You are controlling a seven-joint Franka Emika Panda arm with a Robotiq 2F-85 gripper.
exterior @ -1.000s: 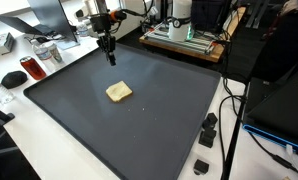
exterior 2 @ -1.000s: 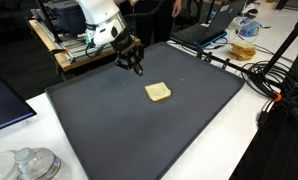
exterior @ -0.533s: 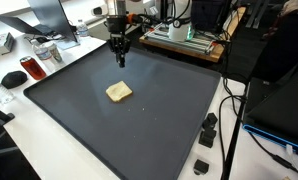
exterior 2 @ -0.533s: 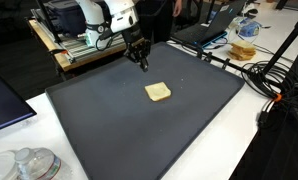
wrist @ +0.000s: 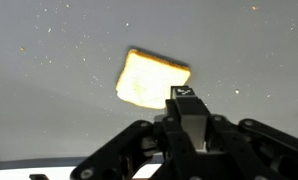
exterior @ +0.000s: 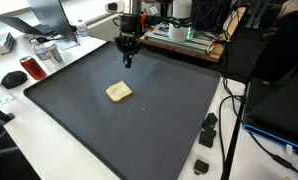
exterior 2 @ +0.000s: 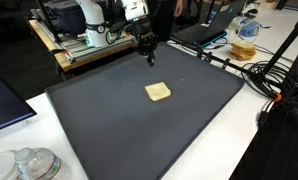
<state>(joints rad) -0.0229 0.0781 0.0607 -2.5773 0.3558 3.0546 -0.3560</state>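
Observation:
A slice of toast [exterior: 118, 92] [exterior 2: 158, 92] lies flat near the middle of the dark mat [exterior: 79, 125] [exterior 2: 109, 130]. My gripper [exterior: 128, 60] [exterior 2: 150, 57] hangs above the mat's far part, pointing down, a short way behind the toast and not touching it. In the wrist view the toast [wrist: 152, 78] sits just ahead of the gripper [wrist: 186, 97]. The two fingers are nearly closed with nothing between them.
A red can [exterior: 30, 68] and a black mouse [exterior: 12, 78] stand beside the mat. Black adapters [exterior: 208, 128] and cables lie on the white table. A laptop [exterior 2: 214, 25], a bottle [exterior 2: 247, 28] and a clear container [exterior 2: 27, 163] are nearby. Equipment racks stand behind the arm.
The gripper has travelled sideways along the far side of the mat, toward the rear corner, staying nearly shut. The toast has not moved.

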